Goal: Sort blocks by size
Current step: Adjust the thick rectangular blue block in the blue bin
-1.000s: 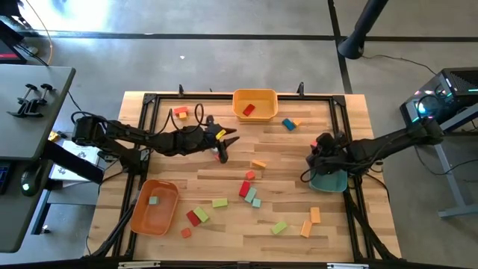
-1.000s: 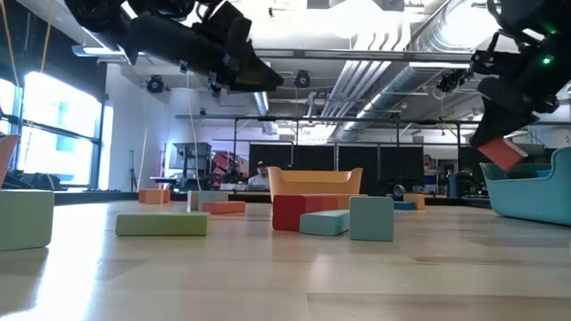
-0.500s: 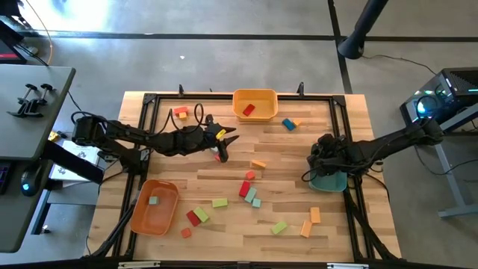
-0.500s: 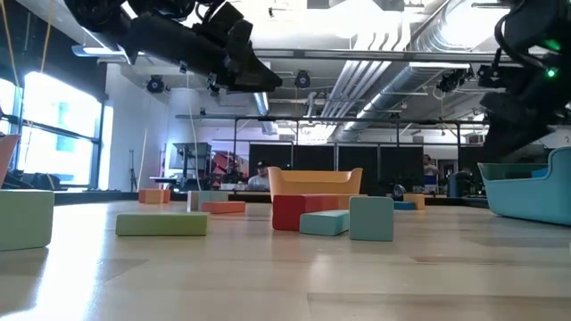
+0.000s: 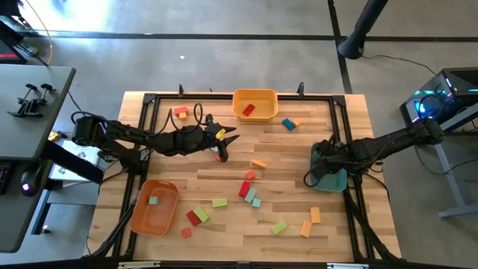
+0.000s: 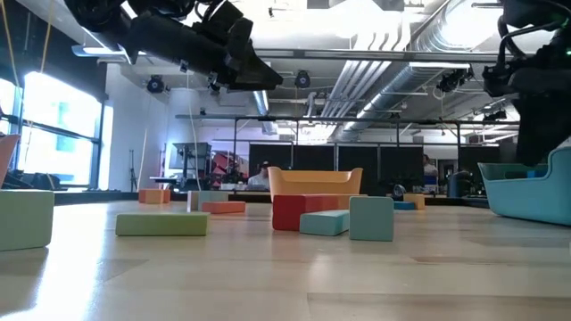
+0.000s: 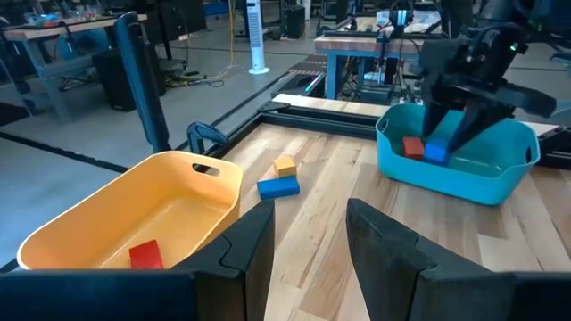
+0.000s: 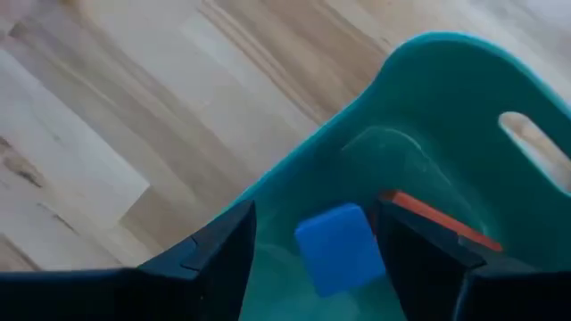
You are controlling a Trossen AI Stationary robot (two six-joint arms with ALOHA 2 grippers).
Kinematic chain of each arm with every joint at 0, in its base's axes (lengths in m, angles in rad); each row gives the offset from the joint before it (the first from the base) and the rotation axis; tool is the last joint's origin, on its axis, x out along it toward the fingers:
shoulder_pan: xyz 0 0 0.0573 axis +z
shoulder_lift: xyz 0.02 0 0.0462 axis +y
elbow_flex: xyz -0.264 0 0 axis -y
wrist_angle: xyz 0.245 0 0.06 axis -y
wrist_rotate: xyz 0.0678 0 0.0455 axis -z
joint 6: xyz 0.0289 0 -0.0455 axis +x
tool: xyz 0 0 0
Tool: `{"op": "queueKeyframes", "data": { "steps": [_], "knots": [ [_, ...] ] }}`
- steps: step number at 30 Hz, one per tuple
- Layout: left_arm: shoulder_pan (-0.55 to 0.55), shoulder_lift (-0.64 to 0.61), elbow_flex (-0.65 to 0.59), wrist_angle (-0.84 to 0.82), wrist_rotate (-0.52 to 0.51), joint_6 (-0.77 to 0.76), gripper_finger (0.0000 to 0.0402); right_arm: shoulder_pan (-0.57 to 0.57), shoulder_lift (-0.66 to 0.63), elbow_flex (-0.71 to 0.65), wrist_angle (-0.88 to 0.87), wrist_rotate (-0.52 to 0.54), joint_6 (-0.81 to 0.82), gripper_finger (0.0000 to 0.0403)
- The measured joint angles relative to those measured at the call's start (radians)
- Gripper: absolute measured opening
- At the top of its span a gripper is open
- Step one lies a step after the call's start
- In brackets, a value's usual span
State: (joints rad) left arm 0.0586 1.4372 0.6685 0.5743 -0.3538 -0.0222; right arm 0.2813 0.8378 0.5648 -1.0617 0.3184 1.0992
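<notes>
Reaching arms: 2 dark arms over the wooden table [image 5: 224, 224], one from each side.
Table: wooden top with a dark frame around it; every place below is given relative to the teal tray.
Teal tray [image 5: 328, 179]: sits at the table's right edge; in the left wrist view it holds a red block [image 7: 411, 147] and a blue block [image 7: 434, 152], touching each other.
Right gripper [image 7: 457, 125]: directly over the teal tray, lowered inside its walls; fingers spread apart and gripping nothing, with the blue block lying loose on the tray floor between them in the right wrist view.
Left gripper [image 5: 224, 153]: well to the left of the teal tray, hanging above the table; fingers parted with a clear gap and empty.
Yellow tray [image 5: 255, 104]: up and to the left of the teal tray, at the table's far edge; 1 red block [image 5: 249, 110] inside.
Orange tray [image 5: 154, 207]: far left of the teal tray, at the near left corner; 1 light green block [image 5: 153, 200] inside.
Loose blocks [image 5: 249, 190]: red, teal, green and orange pieces scattered left of and below the teal tray; a blue and orange pair [image 5: 290, 123] lies between the teal tray and the yellow tray.
</notes>
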Motion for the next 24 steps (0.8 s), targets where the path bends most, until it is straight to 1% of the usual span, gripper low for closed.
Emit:
{"op": "queueKeyframes", "data": {
  "steps": [4,6,9,14,16,19,24],
  "knots": [
    [0.0,0.0,0.0,0.0,0.0,0.023,0.0126,0.0,0.0,0.0,0.0,0.048,-0.008,0.0219],
    [0.0,0.0,0.0,0.0,0.0,0.024,0.0126,0.0,0.0,0.0,0.0,0.048,-0.008,0.0217],
    [0.0,0.0,0.0,0.0,0.001,0.025,0.0126,0.0,0.0,-0.002,0.006,0.025,-0.024,0.0216],
    [0.0,0.0,0.0,0.0,0.001,0.026,0.0126,-0.001,0.002,-0.051,0.048,-0.087,-0.071,0.0215],
    [0.0,0.0,0.0,0.0,0.002,0.026,0.0126,0.0,0.016,-0.059,0.049,-0.088,-0.079,0.0215],
    [0.0,0.0,0.0,0.0,0.002,0.026,0.0126,0.0,0.041,-0.059,0.05,-0.064,-0.073,0.0215],
    [0.0,0.0,0.0,-0.001,0.002,0.026,0.0126,0.0,0.077,-0.059,0.05,-0.082,-0.081,0.0212]
  ]
}}
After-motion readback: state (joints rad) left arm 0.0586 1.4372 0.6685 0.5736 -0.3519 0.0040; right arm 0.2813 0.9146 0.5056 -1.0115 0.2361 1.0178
